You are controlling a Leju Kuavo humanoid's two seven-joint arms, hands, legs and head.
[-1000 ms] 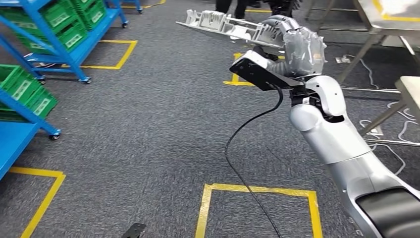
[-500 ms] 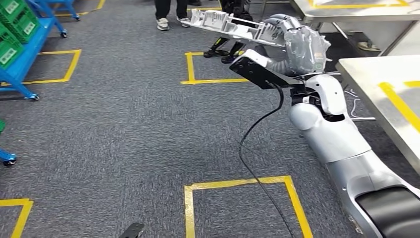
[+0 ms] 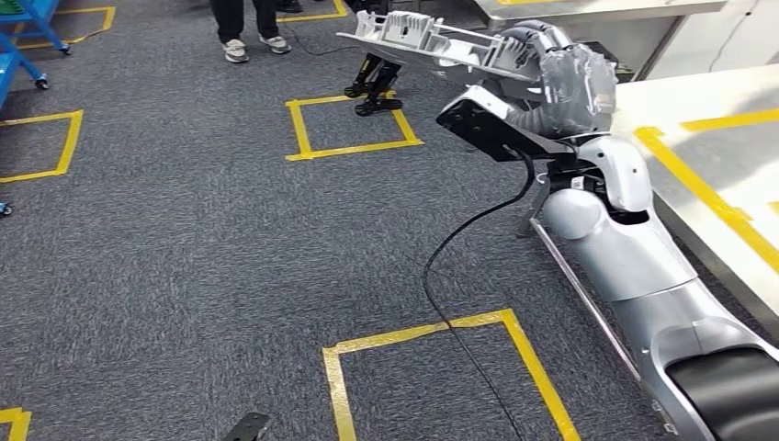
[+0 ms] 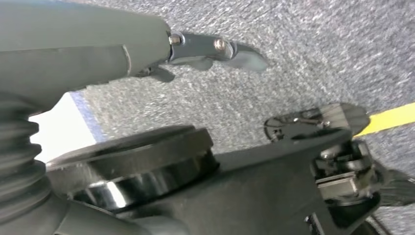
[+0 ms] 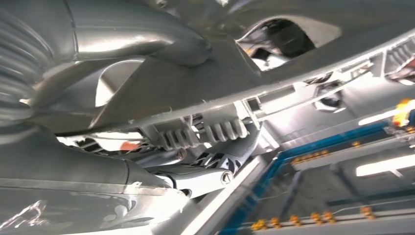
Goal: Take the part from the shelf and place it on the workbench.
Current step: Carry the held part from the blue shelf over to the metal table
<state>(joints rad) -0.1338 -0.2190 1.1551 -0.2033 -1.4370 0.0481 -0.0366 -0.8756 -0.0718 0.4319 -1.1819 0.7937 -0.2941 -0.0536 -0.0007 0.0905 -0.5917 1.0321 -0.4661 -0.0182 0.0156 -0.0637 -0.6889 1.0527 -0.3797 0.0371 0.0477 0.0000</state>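
In the head view my right hand, wrapped in a grey cover, grips one end of the part, a long pale grey plastic moulding with ribs. It is held roughly level above the carpet, sticking out to the left. The steel workbench, marked with yellow tape, lies just right of the hand. The right wrist view shows the part from beneath, clamped between the thumb and fingers of my right hand. My left hand hangs over the grey carpet, holding nothing, fingers apart.
A second steel bench stands behind the part. A person's feet and a dark pair of legs are at the back. Yellow tape squares mark the carpet. A black cable hangs from my right wrist. A blue shelf frame is far left.
The whole picture has slid left as the camera turned right; the blue shelves have mostly left the view and the workbench has come in beside my right hand. The part stays gripped.
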